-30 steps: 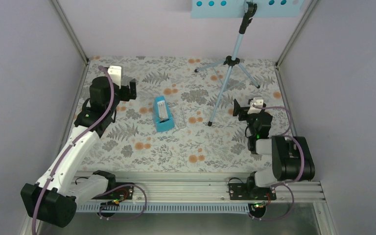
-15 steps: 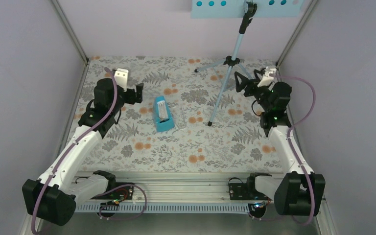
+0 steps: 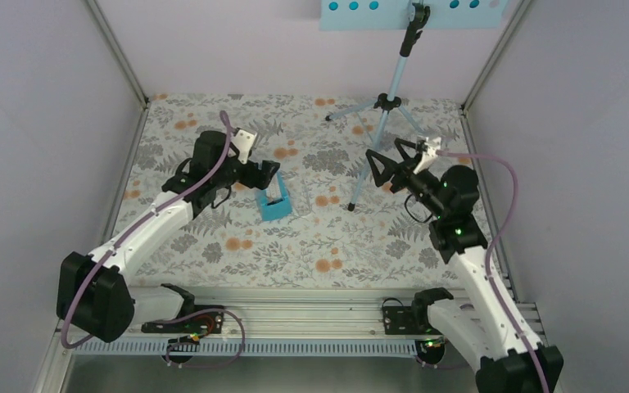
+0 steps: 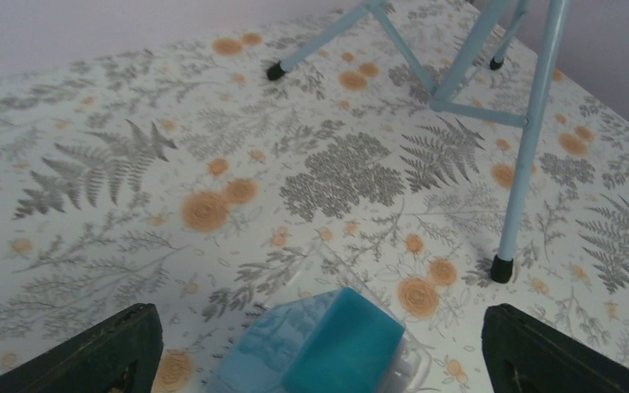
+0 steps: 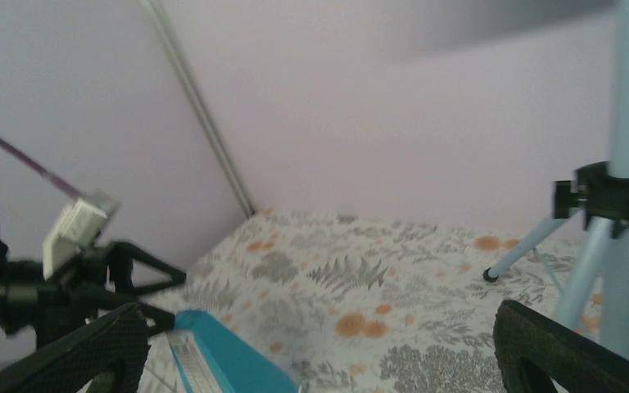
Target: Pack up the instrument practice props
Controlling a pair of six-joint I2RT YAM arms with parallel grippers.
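Both tools gape wide and empty, each facing a prop.
Our left tool [image 3: 267,173] hovers over the metronome [image 3: 273,199]; it looks rigid, light and slick, so we'd pinch its flat sides. Our right tool [image 3: 383,164] sits just beside the music stand [image 3: 374,147], on its thin, tippy-looking pole.

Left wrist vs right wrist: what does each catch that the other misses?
Left wrist only: the near rubber foot of the music stand, planted on the floral tablecloth. Right wrist only: the left gripper, jaws apart, close to the metronome, plus the stand's black collar and the corner post. Both: the metronome, stand legs, the tablecloth.
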